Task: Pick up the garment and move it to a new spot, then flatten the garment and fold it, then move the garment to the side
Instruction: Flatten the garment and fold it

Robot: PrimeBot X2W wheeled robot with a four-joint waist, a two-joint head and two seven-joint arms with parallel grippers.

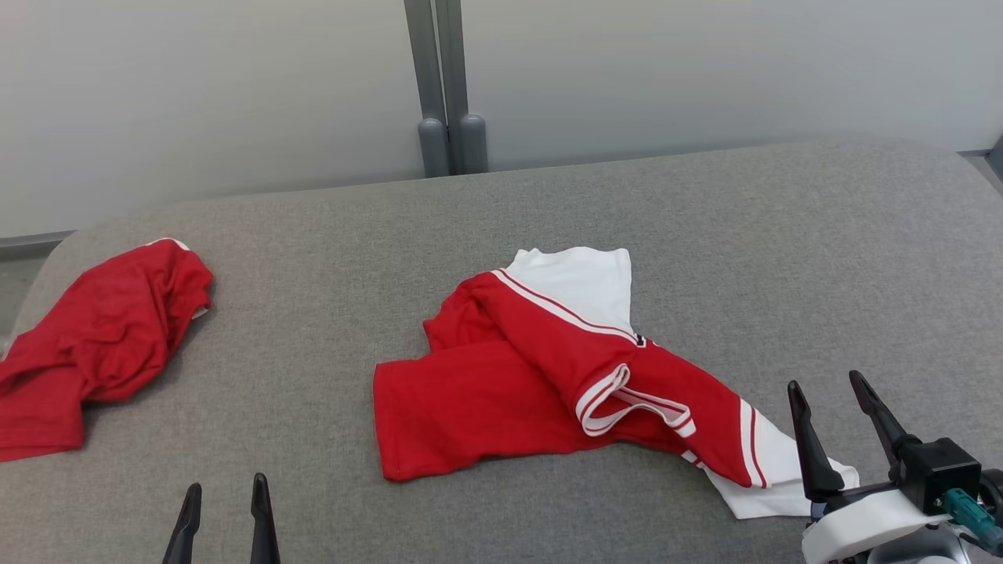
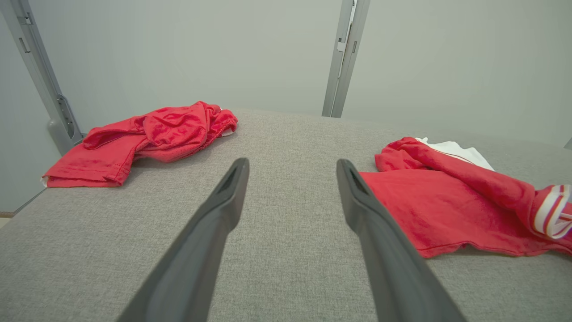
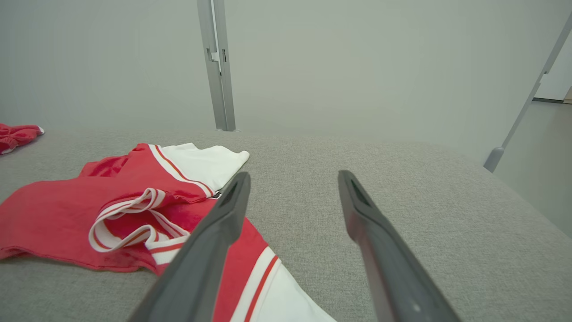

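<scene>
A red and white garment [image 1: 548,376] lies crumpled in the middle of the grey padded table [image 1: 705,235], its striped collar on top and a white sleeve trailing to the lower right. In the left wrist view the garment [image 2: 447,201] lies to the right; in the right wrist view the garment [image 3: 111,210] is at the left. My right gripper [image 1: 827,384] stands open beside the white sleeve end, nothing between its fingers. My left gripper [image 1: 226,489] is open at the table's front edge, left of the garment. Two separate pairs of open fingers show as my left gripper [image 2: 292,167] and my right gripper [image 3: 292,179].
A second red garment [image 1: 102,337] lies bunched at the table's left end, also seen as the red garment [image 2: 147,138]. A grey post [image 1: 447,86] rises behind the table against a pale wall. Bare grey surface stretches to the right and back.
</scene>
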